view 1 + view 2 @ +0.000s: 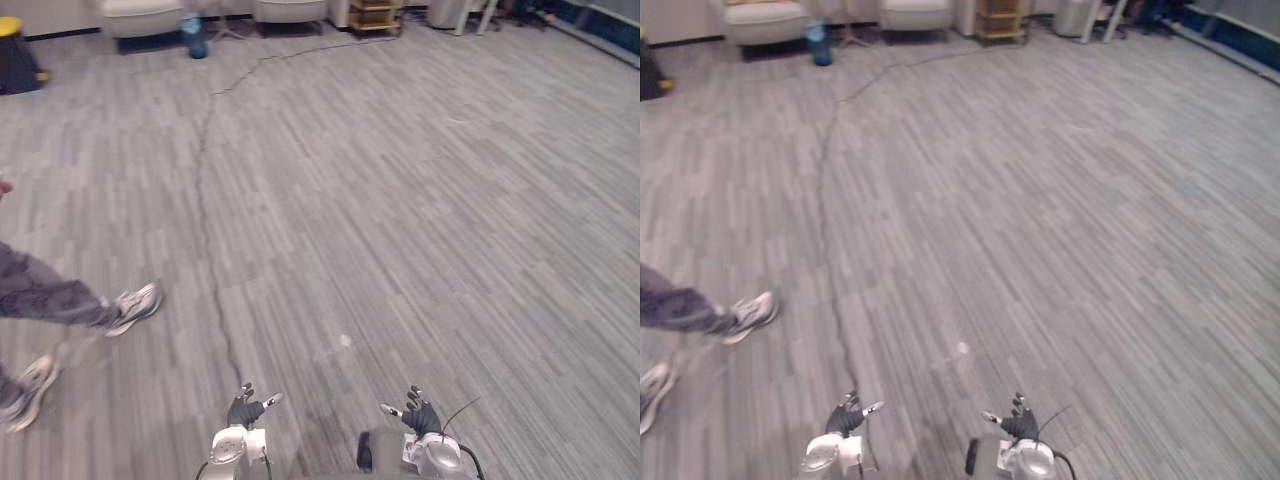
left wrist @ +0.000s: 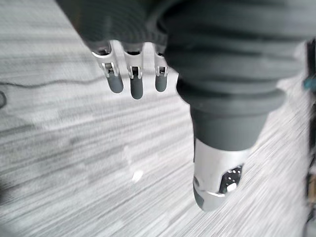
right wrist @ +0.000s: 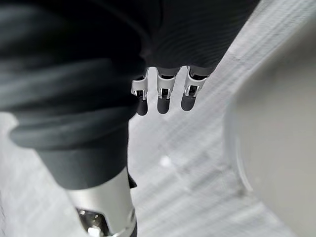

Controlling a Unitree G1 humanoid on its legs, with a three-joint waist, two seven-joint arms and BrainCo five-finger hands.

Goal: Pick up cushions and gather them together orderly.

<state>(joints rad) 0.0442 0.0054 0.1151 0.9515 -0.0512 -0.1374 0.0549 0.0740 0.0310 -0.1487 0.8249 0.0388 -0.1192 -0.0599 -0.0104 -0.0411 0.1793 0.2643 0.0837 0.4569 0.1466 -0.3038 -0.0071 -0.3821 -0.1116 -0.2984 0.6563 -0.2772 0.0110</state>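
Grey carpet floor (image 1: 400,200) stretches ahead of me, and I can make out no loose cushion on it. Two cream upholstered seats (image 1: 140,15) stand against the far wall. My left hand (image 1: 244,410) and right hand (image 1: 420,415) hang low at the near edge, both open and holding nothing. In the left wrist view its fingers (image 2: 133,81) are straight over bare floor. The right wrist view shows the right hand's fingers (image 3: 165,96) straight as well.
A person's legs and pale shoes (image 1: 130,305) step across at the left, close to me. A blue bottle (image 1: 193,35), a black bin with a yellow lid (image 1: 15,55) and a wooden shelf cart (image 1: 375,15) stand far off. A thin dark line (image 1: 205,200) runs along the floor.
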